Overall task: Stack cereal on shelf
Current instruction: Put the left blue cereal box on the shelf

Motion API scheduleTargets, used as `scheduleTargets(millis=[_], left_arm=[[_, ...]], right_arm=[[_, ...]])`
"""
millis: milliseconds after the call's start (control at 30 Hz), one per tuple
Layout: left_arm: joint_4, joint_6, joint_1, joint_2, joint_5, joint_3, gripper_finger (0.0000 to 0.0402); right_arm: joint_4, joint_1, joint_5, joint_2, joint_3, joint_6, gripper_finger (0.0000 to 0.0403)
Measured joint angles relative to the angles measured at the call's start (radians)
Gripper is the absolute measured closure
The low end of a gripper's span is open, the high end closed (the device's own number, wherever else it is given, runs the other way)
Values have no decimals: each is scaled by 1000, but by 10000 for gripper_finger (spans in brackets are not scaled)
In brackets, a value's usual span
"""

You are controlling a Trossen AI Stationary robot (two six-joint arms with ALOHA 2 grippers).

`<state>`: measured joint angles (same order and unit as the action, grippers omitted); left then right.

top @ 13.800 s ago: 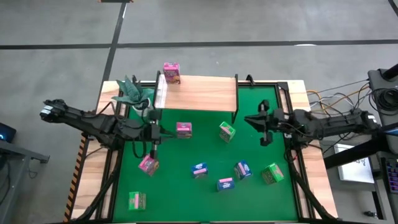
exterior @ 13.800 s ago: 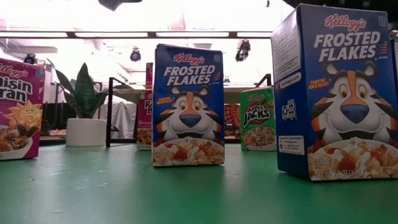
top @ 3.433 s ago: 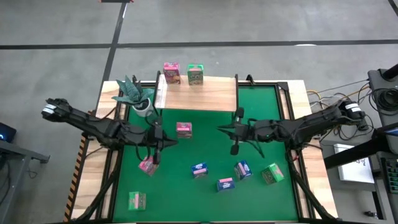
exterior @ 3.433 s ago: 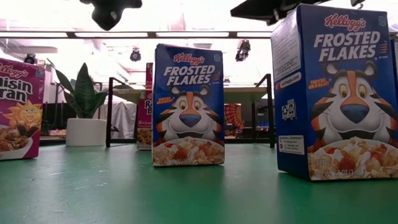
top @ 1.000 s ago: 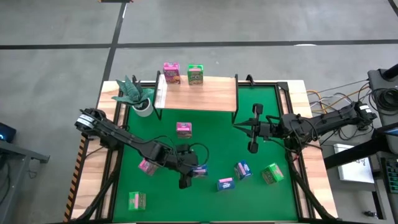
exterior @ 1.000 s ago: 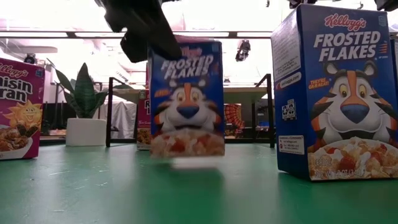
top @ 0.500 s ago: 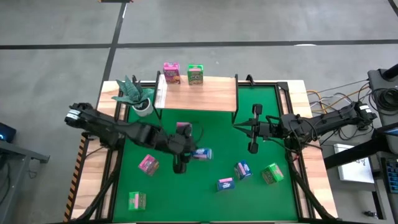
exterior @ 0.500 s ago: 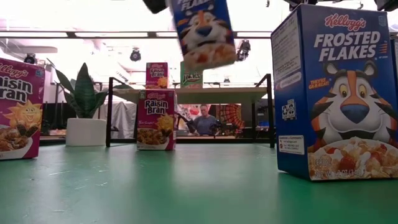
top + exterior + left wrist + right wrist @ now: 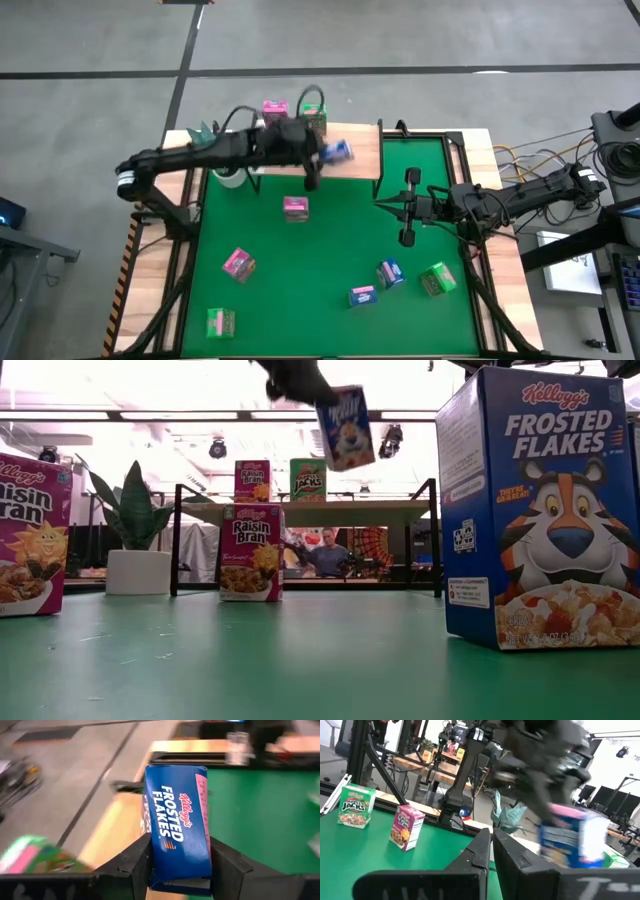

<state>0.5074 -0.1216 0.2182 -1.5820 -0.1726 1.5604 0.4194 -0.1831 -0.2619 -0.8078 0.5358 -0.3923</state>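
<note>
The left gripper (image 9: 322,152) holds a blue box (image 9: 177,830) between its two fingers, above the wooden shelf (image 9: 345,158) at the far edge of the green mat (image 9: 320,260). In the left wrist view its label reads "Kellogg's Frosted Flakes". The box hangs tilted in the air, near the right half of the shelf top.

On the shelf's far edge stand two boxes side by side: a pink box (image 9: 252,480) marked "Raisin Bran" and a green box (image 9: 308,479) marked "Apple Jacks".

A second pink Raisin Bran box (image 9: 250,552) stands on the mat just in front of the shelf. Another pink box (image 9: 238,264) lies toward the mat's left side, and a green one (image 9: 221,322) sits near the front left corner. Two blue Frosted Flakes boxes (image 9: 390,273) (image 9: 362,296) and a green box (image 9: 437,279) sit toward the front right corner.

The right gripper (image 9: 406,236) hangs over the right side of the mat, fingers closed together and holding nothing.
</note>
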Motion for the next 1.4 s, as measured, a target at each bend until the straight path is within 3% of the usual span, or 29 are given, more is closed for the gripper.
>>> scheduleTargets(millis=[133,333,733,1167,1400], left_arm=[[-44,30,89,-43,65,0,260],[-55,37,151,-63,81,0,260],[-102,61,154,-90,113,-4,257],[-177,57,159,-134,114,-1,211],[-178,53,160,-134,113,-1,207]], right_arm=[[-5,0,0,0,0,0,390],[-14,0,0,0,0,-2,390],[-15,0,-1,0,0,-13,390],[-18,0,-2,1,0,-19,390],[-19,0,-2,1,0,-18,390]])
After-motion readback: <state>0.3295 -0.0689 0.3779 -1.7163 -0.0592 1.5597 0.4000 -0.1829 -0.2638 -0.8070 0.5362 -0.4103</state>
